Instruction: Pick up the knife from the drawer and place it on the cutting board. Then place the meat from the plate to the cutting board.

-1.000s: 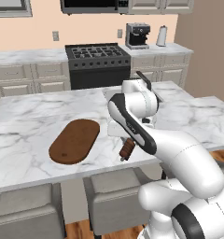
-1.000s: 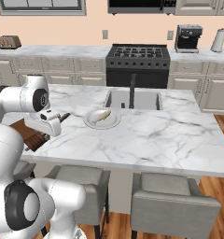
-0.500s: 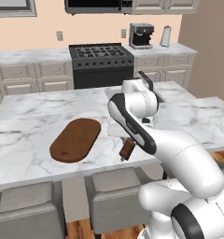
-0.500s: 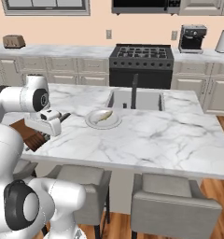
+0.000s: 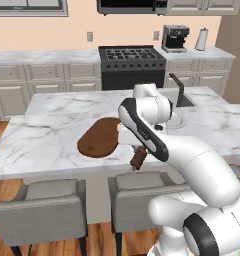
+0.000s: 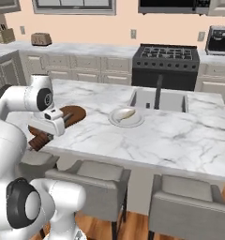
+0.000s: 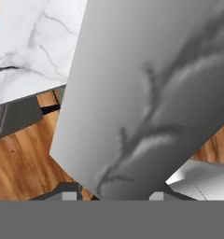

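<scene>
Left base view: our gripper point(image 5: 138, 159) clasps the knife point(image 5: 138, 158) beside the cutting board point(image 5: 99, 138); next we carry it over and lower it.

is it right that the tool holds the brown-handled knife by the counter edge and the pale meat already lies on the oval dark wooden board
Not quite. The tool does hold the brown-handled knife by the near edge of the white marble counter, but the pale elongated meat lies on the small round grey-white plate beside the sink, as the right base view shows. The oval dark brown wooden board has nothing on it.
</scene>
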